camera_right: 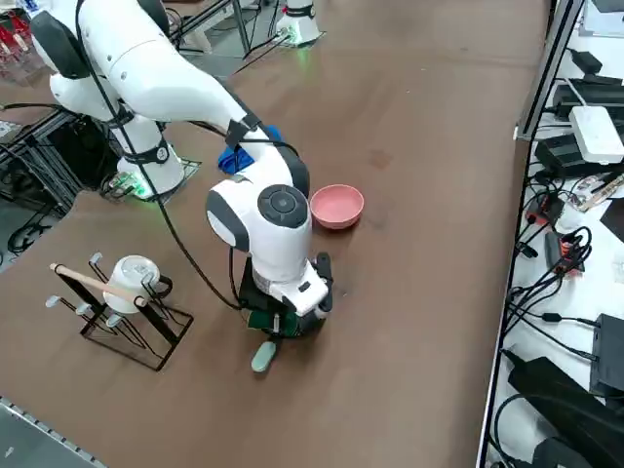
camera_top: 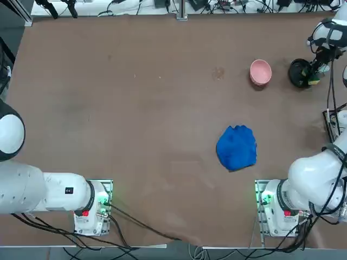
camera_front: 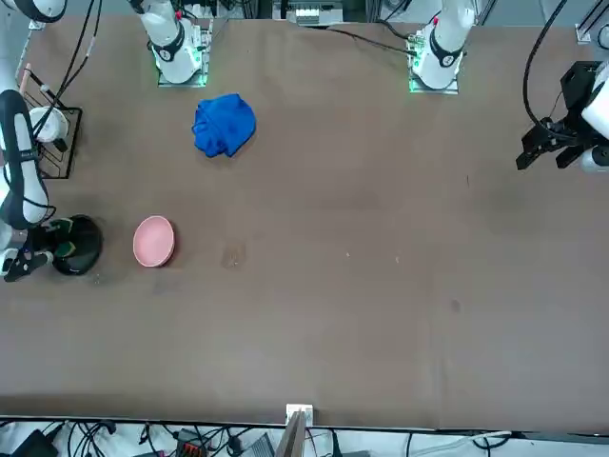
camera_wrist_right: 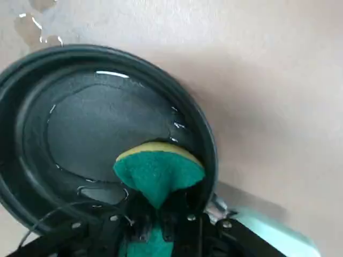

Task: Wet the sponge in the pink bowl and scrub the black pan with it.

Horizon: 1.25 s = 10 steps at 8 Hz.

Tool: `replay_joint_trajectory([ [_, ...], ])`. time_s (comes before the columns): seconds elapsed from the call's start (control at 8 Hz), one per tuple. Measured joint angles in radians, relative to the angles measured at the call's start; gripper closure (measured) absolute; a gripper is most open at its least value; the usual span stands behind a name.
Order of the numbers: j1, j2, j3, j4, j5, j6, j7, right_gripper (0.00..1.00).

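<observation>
Your right gripper (camera_wrist_right: 155, 217) has its jaws clamped on the sponge (camera_wrist_right: 158, 174), pinching it so that it bulges beyond the fingertips, inside the black pan (camera_wrist_right: 102, 123) near the handle side. Right around the jaws, the pan holds a little water (camera_wrist_right: 102, 194), pooled in a small patch and beaded along the inner wall. The sponge shows you a deep green face, creased where it is squeezed, with a thin yellow layer along its curved edge. Just beside the jaws, the pan's pale green handle (camera_wrist_right: 273, 233) points outward. Past the pan, you have drops (camera_wrist_right: 29, 29) on the table (camera_top: 135, 135). Farther from the jaws sits the pink bowl (camera_top: 261, 72), upright and apart from the pan. Farther still lies the crumpled blue cloth (camera_top: 237, 148).
</observation>
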Motion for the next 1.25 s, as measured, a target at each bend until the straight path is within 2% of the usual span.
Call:
replay_joint_trajectory([
  [0.25, 0.014, 0.0, 0.009, 0.002, -0.001, 0.022, 0.018, 0.88],
  [0.5, 0.065, 0.0, 0.02, 0.008, -0.001, 0.017, 0.071, 0.88],
  [0.75, 0.096, -0.014, 0.039, 0.021, -0.001, -0.063, 0.101, 0.88],
  [1.0, 0.094, -0.07, 0.046, 0.036, -0.001, -0.161, 0.101, 0.88],
  [1.12, 0.091, -0.111, 0.066, 0.04, 0.0, -0.204, 0.101, 0.88],
  [1.25, 0.091, -0.153, 0.106, 0.041, 0.001, -0.239, 0.104, 0.88],
])
